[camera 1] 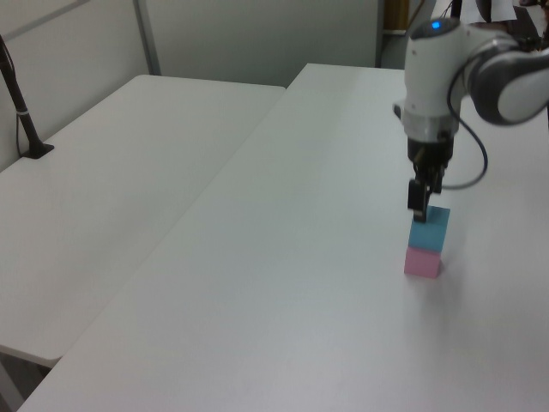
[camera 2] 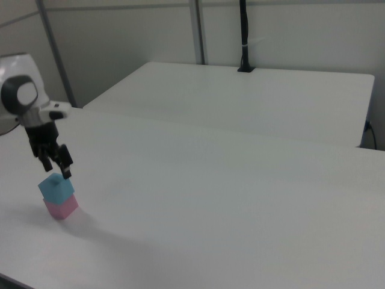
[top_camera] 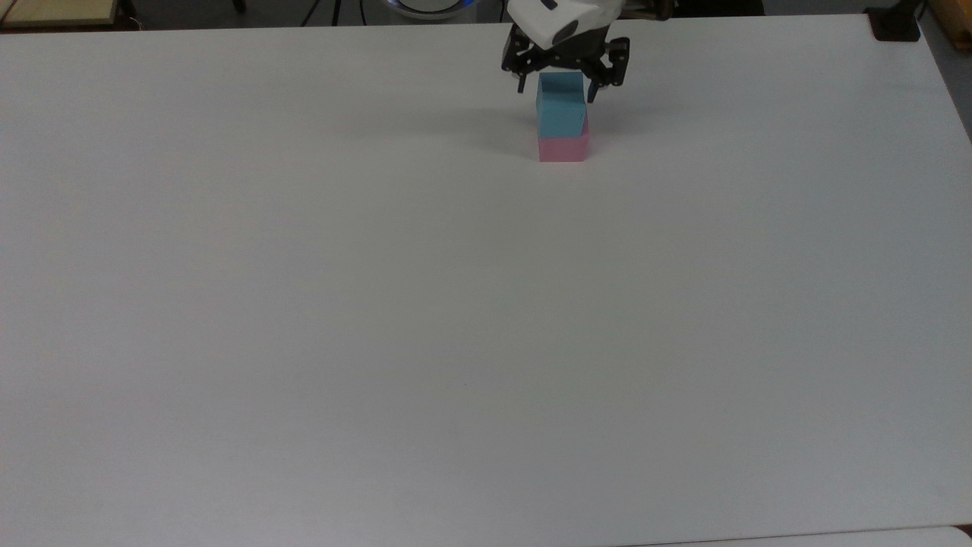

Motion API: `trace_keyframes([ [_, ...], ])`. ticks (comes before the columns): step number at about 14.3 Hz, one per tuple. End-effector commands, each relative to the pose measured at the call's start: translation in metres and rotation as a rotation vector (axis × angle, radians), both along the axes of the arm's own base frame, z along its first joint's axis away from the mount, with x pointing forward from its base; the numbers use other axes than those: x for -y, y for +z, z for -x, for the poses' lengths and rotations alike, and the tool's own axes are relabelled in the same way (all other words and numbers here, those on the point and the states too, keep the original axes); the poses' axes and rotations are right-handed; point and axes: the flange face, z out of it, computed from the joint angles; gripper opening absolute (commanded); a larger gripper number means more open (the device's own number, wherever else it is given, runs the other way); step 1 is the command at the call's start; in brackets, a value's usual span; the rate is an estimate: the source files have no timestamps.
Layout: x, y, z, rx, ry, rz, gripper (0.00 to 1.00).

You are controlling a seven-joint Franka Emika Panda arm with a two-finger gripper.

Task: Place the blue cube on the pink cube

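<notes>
— Directly beneath the gripper [top_camera: 558,82]: sitting there, the blue cube [top_camera: 561,114], resting squarely on the pink cube [top_camera: 563,149]. Hovering just above the stack, jaws spread wider than the cube, gripping nothing.

— Touching anything on either side?

— Not judging by the right view: gripper [camera 2: 55,165] hanging just above the blue cube [camera 2: 57,188], fingertips level with its top corner or a little higher, straddling it. Same in the left view, gripper [camera 1: 418,202] lying just over the blue cube [camera 1: 428,229], pink cube [camera 1: 422,261] below it.

— Leaning at all, that stack?

— Looking upright, edges nearly lining up. Judging the placing as done, only the retreat remaining.

— Which way out, then?

— Straight up, probably: cube lying directly below, so any sideways drift risking a nudge from a finger. Plenty of open bench [top_camera: 456,319] spreading away from the gripper on the near side, far edge lying close behind it.
</notes>
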Motion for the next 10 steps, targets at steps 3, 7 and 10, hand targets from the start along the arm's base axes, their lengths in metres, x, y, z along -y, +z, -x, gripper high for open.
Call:
trace_keyframes([
  [3, 0.113, 0.136, -0.039, -0.061, -0.065, -0.008, 1.0],
  [7, 0.201, 0.197, -0.046, 0.016, -0.043, -0.068, 1.0],
  [10, 0.244, 0.215, -0.059, 0.148, 0.051, -0.072, 1.0],
])
